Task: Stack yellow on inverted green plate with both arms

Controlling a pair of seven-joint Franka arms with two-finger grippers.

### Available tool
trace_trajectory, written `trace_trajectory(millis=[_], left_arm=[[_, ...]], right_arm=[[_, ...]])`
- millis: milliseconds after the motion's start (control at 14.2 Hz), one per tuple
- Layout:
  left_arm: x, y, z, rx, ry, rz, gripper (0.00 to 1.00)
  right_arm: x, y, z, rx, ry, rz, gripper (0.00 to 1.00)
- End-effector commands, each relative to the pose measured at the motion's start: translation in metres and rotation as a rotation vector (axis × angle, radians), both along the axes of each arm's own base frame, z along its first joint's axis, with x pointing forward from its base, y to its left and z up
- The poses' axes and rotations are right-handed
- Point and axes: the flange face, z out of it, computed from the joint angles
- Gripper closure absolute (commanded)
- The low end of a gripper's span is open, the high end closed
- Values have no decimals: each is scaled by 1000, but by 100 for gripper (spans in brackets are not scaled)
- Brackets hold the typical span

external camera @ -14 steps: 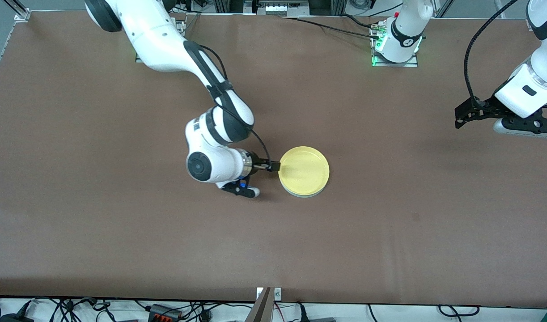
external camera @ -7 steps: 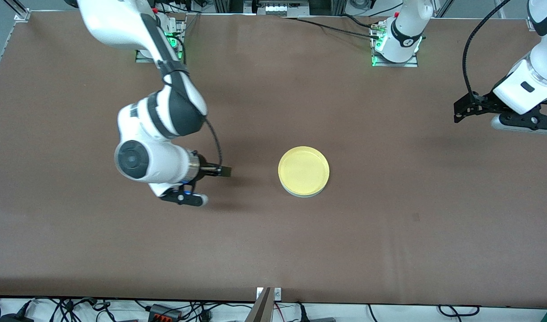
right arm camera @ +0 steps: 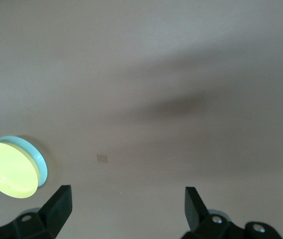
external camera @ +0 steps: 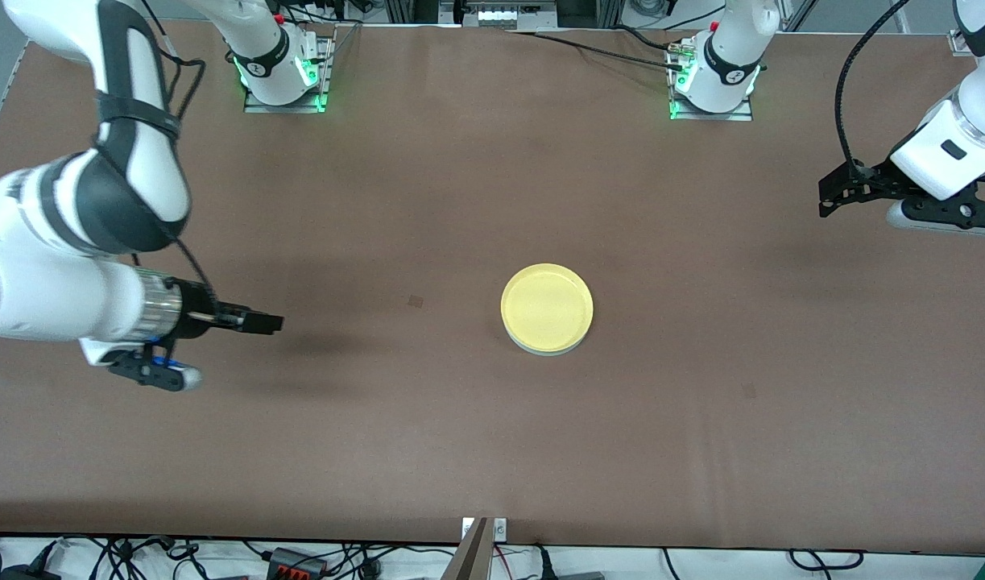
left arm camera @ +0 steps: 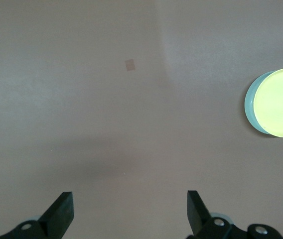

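The yellow plate (external camera: 547,307) lies rim up on top of the green plate (external camera: 540,350), whose pale edge shows only under its near side, in the middle of the brown table. In the left wrist view the yellow plate (left arm camera: 281,102) covers all but a crescent of the green plate (left arm camera: 249,105). The right wrist view shows the yellow plate (right arm camera: 9,169) with the green plate (right arm camera: 38,160) as a rim. My right gripper (external camera: 265,323) hangs open and empty over bare table toward the right arm's end. My left gripper (external camera: 832,201) hangs open and empty over the left arm's end.
A small square mark (external camera: 415,301) sits on the table between the right gripper and the plates. The two arm bases (external camera: 281,68) (external camera: 713,76) stand along the table's edge farthest from the front camera. Cables and a bracket (external camera: 478,548) line the near edge.
My right gripper has pulled away from the yellow plate's rim and swung out toward the right arm's end of the table. The plates have stayed put. The left arm has barely shifted.
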Motion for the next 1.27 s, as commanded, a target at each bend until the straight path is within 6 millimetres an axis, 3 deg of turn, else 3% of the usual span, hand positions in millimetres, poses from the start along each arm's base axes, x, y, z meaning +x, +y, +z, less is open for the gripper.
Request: trace_trajectory(millis=[0,211,282,493,634,846,987,1198], left_arm=[[-2,0,7,14,0,-24,0],[-2,0,7,14,0,-24,0],[-2,0,7,14,2,-24,0],[-2,0,7,14,0,-24,0],[-2,-1,7,14,2,-28,0],[-3,-3,8,14,0,-31,0],[-3,-2,7,14,2,-30,0],[-3,-2,7,14,2,-30,0]], right_arm=[[-7,-23,26,-43,-37,7,0],[-22,-44,50,-215,-110,127,0],[-22,-61,61,-237,-145,125,0],[-33,-84,82,-282,-199,125,0],[-50,-116,91,-281,-226,97,0],[-70,-147,110,-277,-260,155,0],[-80,-158,128,-279,-279,187,0],[-93,-166,137,-278,-235,201,0]])
